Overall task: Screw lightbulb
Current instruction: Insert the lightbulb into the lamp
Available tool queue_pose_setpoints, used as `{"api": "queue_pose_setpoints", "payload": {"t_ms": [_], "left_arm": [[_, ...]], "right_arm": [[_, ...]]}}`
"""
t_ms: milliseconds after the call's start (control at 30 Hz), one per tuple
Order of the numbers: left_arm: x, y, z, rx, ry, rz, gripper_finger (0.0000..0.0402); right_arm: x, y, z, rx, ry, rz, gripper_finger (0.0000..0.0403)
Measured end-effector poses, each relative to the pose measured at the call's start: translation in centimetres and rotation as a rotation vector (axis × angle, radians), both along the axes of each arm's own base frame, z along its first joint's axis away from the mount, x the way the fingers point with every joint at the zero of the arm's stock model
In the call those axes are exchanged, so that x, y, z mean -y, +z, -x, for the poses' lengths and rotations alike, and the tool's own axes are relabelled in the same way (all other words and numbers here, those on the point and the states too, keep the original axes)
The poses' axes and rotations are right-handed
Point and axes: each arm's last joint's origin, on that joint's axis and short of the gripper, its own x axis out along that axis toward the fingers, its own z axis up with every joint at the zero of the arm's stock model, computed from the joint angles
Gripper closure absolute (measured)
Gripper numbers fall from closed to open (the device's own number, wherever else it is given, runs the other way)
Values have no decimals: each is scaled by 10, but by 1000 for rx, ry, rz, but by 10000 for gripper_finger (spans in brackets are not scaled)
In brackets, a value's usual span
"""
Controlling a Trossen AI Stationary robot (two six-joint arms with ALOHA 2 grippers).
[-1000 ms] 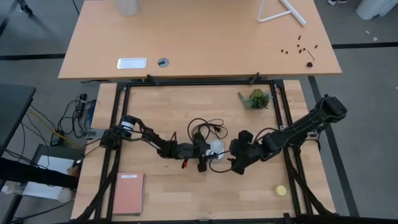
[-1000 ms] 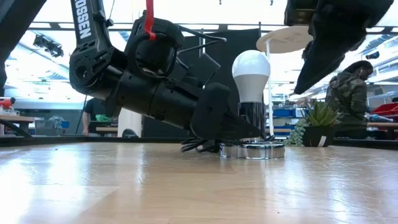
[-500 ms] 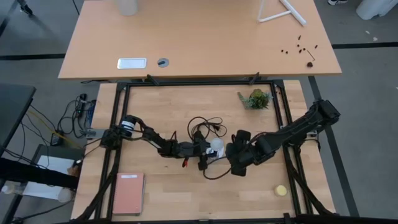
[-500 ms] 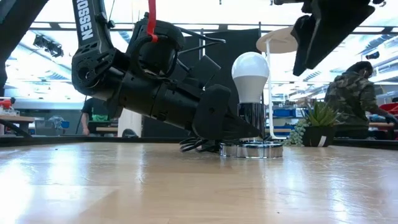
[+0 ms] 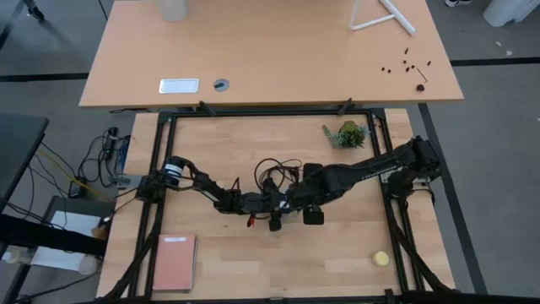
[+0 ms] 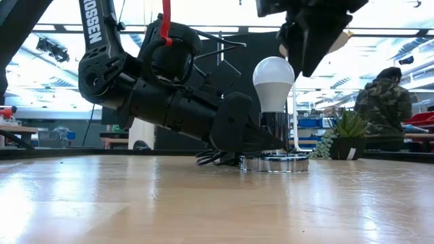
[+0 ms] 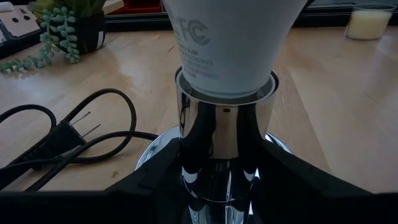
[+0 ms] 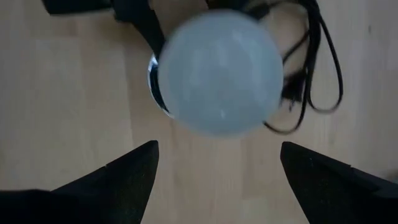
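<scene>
I had the lightbulb (image 6: 273, 83) standing upright in the chrome socket (image 7: 225, 149) on its round base (image 6: 274, 163), mid-tabletop (image 6: 135, 203). The left hand (image 7: 224, 186) lay low with its fingers spread either side of the socket stem, apparently bracing it against turning (whether it truly clamped, I could not tell). The right hand (image 8: 214, 180) hung directly above the bulb, fingers wide apart and holding nothing, judged ready to come down and twist. Count: one bulb, one socket, one black cord (image 7: 68, 134), one potted plant (image 5: 347, 133), one yellow candle (image 5: 381, 258), one red notebook (image 5: 173, 262).
</scene>
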Motion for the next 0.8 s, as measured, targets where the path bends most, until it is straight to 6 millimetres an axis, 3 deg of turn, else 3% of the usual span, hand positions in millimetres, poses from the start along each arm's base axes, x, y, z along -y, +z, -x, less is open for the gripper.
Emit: {"api": "queue_pose_setpoints", "payload": {"t_ms": [267, 400, 800], "left_arm": [[0, 0, 0, -5, -3, -1, 206], [0, 0, 0, -6, -5, -3, 206], [0, 0, 0, -10, -5, 0, 206]], "right_arm": [[11, -3, -10, 12, 48, -72, 54], [8, -15, -21, 2, 104, -77, 50], [4, -24, -51, -98, 236, -21, 54]]}}
